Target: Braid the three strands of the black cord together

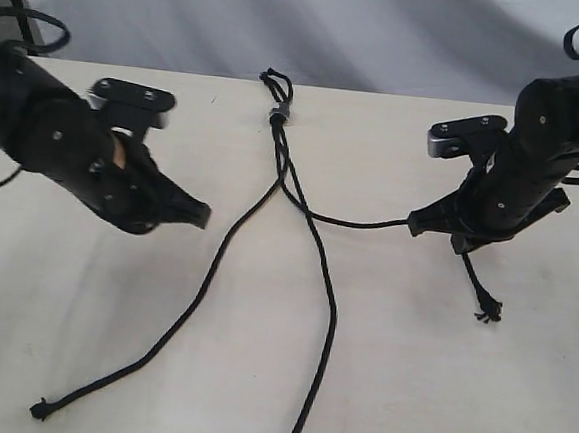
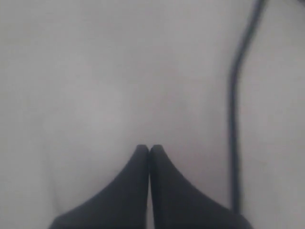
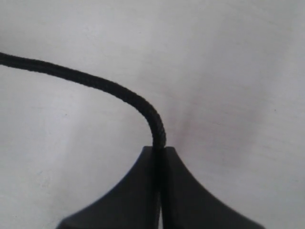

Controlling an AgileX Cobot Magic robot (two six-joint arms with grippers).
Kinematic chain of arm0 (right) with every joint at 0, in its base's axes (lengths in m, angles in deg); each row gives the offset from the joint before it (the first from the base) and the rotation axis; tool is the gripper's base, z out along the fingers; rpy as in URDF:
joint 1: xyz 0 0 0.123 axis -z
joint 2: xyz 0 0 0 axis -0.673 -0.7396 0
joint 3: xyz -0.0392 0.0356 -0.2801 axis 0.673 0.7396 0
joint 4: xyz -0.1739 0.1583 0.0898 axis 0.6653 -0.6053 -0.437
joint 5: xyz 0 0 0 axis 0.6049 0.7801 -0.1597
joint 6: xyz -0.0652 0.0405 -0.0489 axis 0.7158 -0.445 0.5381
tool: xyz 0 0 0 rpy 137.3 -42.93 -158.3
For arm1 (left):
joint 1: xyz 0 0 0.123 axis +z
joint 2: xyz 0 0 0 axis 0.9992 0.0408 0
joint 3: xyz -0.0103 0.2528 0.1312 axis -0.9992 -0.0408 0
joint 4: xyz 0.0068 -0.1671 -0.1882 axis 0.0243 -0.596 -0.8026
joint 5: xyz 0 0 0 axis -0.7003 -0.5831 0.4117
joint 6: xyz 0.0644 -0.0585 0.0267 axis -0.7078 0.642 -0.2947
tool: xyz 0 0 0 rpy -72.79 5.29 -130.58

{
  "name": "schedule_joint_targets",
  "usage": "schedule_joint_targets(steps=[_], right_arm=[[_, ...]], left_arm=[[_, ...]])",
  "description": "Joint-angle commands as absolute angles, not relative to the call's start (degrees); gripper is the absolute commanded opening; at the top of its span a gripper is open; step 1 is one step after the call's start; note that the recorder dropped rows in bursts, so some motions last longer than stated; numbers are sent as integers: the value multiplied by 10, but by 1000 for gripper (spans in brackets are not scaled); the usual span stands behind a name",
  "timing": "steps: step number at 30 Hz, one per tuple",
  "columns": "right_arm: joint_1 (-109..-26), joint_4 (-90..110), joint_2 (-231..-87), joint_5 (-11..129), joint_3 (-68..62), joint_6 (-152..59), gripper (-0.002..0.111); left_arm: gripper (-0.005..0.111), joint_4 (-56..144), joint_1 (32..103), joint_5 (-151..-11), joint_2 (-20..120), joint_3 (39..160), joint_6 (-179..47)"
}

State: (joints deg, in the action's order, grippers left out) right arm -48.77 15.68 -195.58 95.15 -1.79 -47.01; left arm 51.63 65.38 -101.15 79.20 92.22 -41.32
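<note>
Pinching the right strand [image 1: 359, 223] between closed jaws, the right gripper [image 1: 416, 225] holds it rightward — the left gripper [image 1: 201, 214] hovers closed, empty.

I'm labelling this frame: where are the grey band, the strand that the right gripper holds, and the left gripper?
grey band [image 1: 279, 110], exterior view, its middle.
held strand [image 3: 95, 82], right wrist view, its curved span.
left gripper [image 2: 149, 149], left wrist view, between shut fingertips.

We look down on the black cord [image 1: 280, 136] from high beyond its free ends, facing its knotted end. Our wrist cameras sit very near it, behind the left gripper [image 2: 149, 147] and right gripper [image 3: 159, 149], each sharing a stretch of it.
</note>
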Motion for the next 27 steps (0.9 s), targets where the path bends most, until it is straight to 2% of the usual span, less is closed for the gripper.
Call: schedule_joint_targets(steps=[1, 3, 9, 11, 27], right_arm=[[-484, 158, -1971, 942, -17, -470, 0], [-484, 158, -1973, 939, -17, -470, 0], [-484, 158, -1973, 940, -17, -470, 0], [-484, 158, -1973, 941, -17, -473, 0], [-484, 158, -1973, 944, -17, -479, 0]], left_arm=[[2, 490, 553, -1023, 790, 942, -442], [7, 490, 515, -1029, 790, 948, -443], [44, 490, 447, -1026, 821, 964, -435], [51, 490, 433, -1028, 842, 978, -435], [51, 493, 371, -1053, 964, 1077, -435]])
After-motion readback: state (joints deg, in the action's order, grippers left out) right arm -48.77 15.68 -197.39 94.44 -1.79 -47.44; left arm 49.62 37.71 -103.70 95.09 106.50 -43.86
